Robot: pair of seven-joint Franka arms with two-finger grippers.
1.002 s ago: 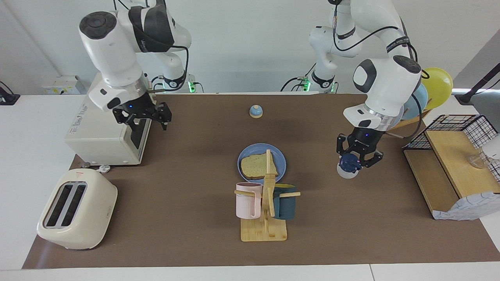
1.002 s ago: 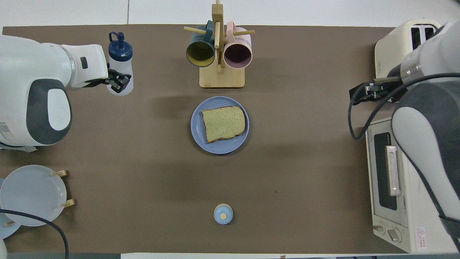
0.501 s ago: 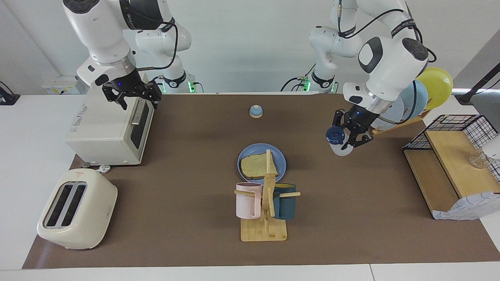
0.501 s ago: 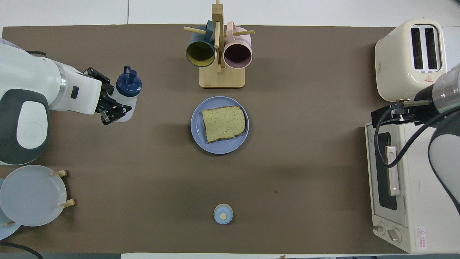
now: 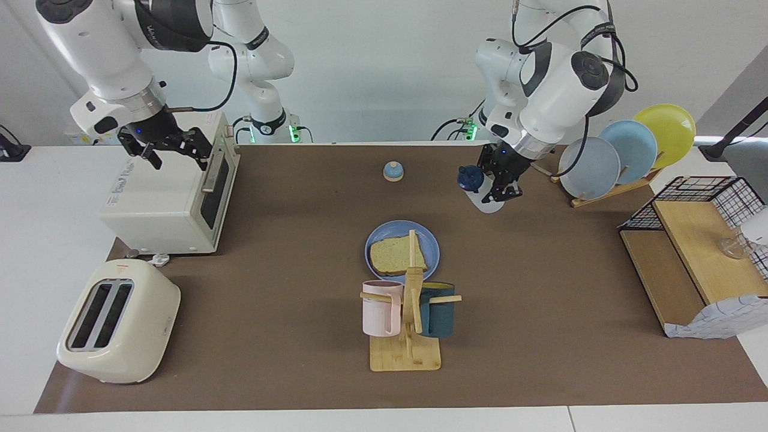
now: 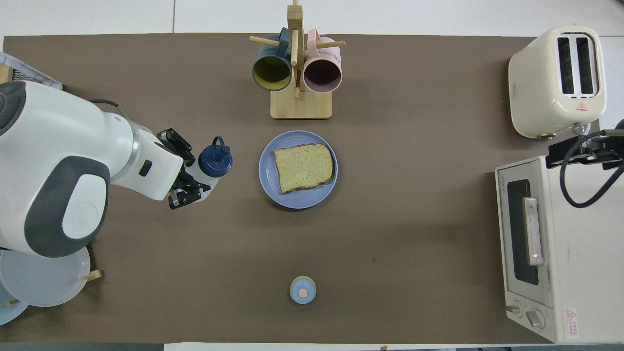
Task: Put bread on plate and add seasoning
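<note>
The bread (image 5: 396, 255) (image 6: 304, 167) lies flat on the blue plate (image 5: 375, 240) (image 6: 271, 187) at the middle of the mat. The seasoning bottle (image 5: 487, 201) (image 6: 215, 161), translucent white with a navy cap, hangs tilted in the air with its cap toward the plate. My left gripper (image 5: 501, 185) (image 6: 194, 176) is shut on its body, over bare mat beside the plate, toward the left arm's end. My right gripper (image 5: 167, 147) (image 6: 580, 150) is open and holds nothing, up over the top of the toaster oven.
A mug tree (image 5: 408, 312) (image 6: 296, 73) with a pink and a teal mug stands just farther from the robots than the plate. Also here: a bell (image 5: 393, 171) (image 6: 302, 289), a toaster (image 5: 117, 321) (image 6: 558, 80), a toaster oven (image 5: 168, 198) (image 6: 546, 248), a plate rack (image 5: 624, 153) and a wooden shelf (image 5: 696, 252).
My left gripper has carried the seasoning bottle toward the plate and tipped it. My right gripper has risen and drawn back over the toaster oven.
</note>
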